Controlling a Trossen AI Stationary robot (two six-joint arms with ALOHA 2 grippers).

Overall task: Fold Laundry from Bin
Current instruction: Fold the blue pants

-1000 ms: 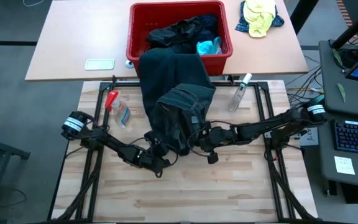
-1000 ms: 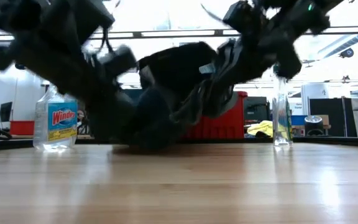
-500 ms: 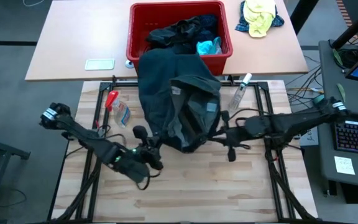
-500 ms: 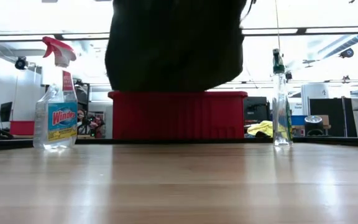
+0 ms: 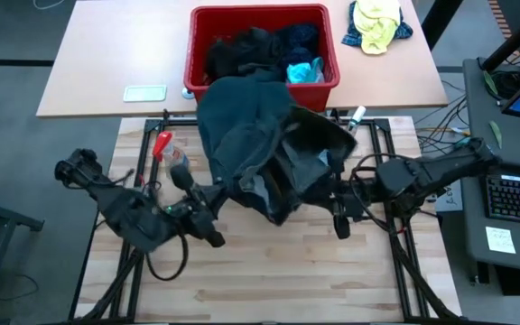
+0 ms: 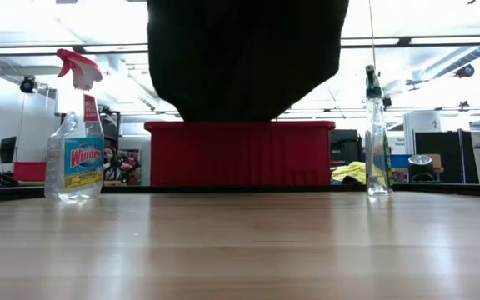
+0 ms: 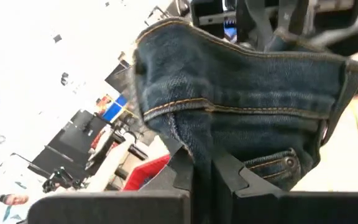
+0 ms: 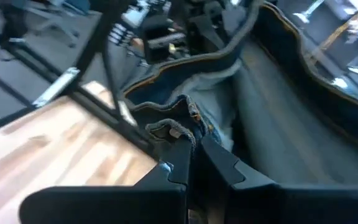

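A dark blue denim garment (image 5: 269, 149), one piece of the laundry, hangs in the air between my two grippers. In the low view the garment (image 6: 247, 58) ends well above the table. My left gripper (image 5: 222, 197) is shut on its left part and my right gripper (image 5: 334, 194) on its right part. In the high view the garment's far part covers the near rim of the red bin (image 5: 197, 54). More dark laundry (image 5: 246, 45) and a turquoise piece (image 5: 301, 70) lie in the bin. My left gripper pinches a stitched denim edge (image 7: 188, 146) near a pocket rivet between its two fingers (image 7: 182, 174). The fingers lie about level, and the cloth rises and spreads beyond them, clear of the table. My right gripper pinches the garment's seamed waistband edge (image 8: 182, 130) between its two fingers (image 8: 219, 162). These fingers lie about level too. The cloth is lifted off the table and sags between the two holds.
A Windex spray bottle (image 6: 75, 142) stands at the table's left. A clear spray bottle (image 6: 377, 133) stands at the right. On the far tabletop lie a flat white object (image 5: 144, 93) and a yellow-and-blue cloth bundle (image 5: 377, 23). Bare wood (image 5: 269, 280) lies toward the near edge.
Both grippers have risen, and my right one has also gone toward the table's right edge. The denim garment trailed from the bin onto the table a second ago. Now it is lifted clear of the table and spread wider between the two holds.
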